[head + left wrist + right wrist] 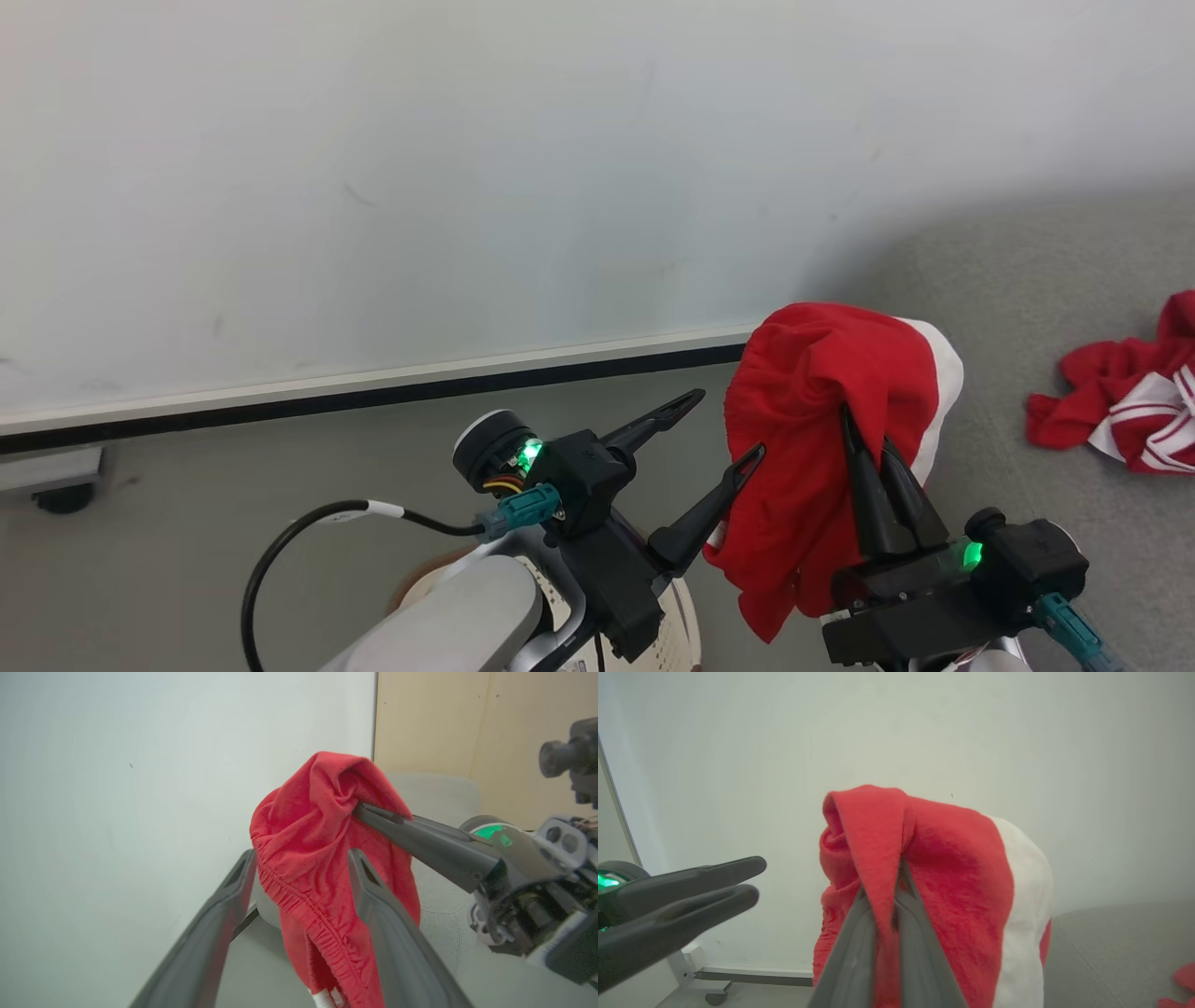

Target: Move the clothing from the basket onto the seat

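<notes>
Right gripper (866,429) clamped on 1 thin fold of garment (803,392); left gripper (726,425) jaws wide, empty, near it. Risk: fold slips, garment drops short of seat (1027,308).

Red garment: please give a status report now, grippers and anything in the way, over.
Right gripper shut on red garment, hanging in the air. Left gripper open, close beside it. Second red garment lies on seat, to the right.
</notes>
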`<state>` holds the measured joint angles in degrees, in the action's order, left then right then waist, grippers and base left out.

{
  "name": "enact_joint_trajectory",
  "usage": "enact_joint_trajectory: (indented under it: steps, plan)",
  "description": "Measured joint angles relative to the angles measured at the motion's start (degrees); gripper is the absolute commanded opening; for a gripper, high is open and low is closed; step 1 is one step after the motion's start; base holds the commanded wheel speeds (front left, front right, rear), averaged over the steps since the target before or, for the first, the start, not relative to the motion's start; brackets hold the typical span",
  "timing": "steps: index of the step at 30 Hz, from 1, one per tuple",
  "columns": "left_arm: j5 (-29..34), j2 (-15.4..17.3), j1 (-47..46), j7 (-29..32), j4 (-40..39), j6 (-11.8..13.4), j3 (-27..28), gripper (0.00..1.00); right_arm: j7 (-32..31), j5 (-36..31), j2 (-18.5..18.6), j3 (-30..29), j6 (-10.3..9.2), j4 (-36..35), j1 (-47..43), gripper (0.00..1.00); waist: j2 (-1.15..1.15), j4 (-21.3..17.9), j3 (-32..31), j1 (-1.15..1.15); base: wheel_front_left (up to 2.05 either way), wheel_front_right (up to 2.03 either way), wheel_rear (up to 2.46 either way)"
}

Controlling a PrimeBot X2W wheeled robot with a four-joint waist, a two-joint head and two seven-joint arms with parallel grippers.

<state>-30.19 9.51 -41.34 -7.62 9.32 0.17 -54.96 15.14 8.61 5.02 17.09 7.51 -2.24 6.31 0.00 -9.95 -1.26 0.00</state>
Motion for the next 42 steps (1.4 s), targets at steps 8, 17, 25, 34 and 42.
enact_joint_trajectory:
  steps: [8, 17, 25, 34, 42]
  plan:
    - [0.48, -0.32, -1.34, 0.08, -0.76, 0.08, -0.47, 1.0, 0.0, -0.15, -0.11, -0.94, 0.0, -1.98, 0.01, 0.0, 0.0, -6.32, 1.39, 0.0, 0.0, 0.0, 0.0]
    - [0.88, -0.48, -2.87, 0.97, -0.99, -0.15, -1.24, 1.0, 0.0, -0.34, -0.89, -2.13, 0.0, -4.15, -0.07, 0.0, 0.0, -13.94, 3.88, 0.0, 0.0, 0.0, 0.0]
    - [0.79, -0.57, -4.05, 2.65, -1.33, -1.43, -2.61, 1.0, 0.0, -0.3, -1.65, -4.14, 0.0, -5.57, -1.14, 0.0, 0.0, -19.61, 7.18, 0.0, 0.0, 0.0, 0.0]
    - [0.89, -1.34, -6.47, 3.41, -0.59, -3.11, -4.1, 1.0, 0.0, 0.4, -1.99, -7.08, 0.0, -8.18, -2.15, 0.0, 0.0, -21.88, 11.97, 0.0, 0.0, 0.0, 0.0]
    - [2.0, -0.48, -8.84, 6.23, -2.74, -2.6, -4.72, 1.0, 0.0, 3.57, -2.02, -8.7, 0.0, -8.46, 1.4, 0.0, 0.0, -22.49, 16.15, 0.0, 0.0, 0.0, 0.0]
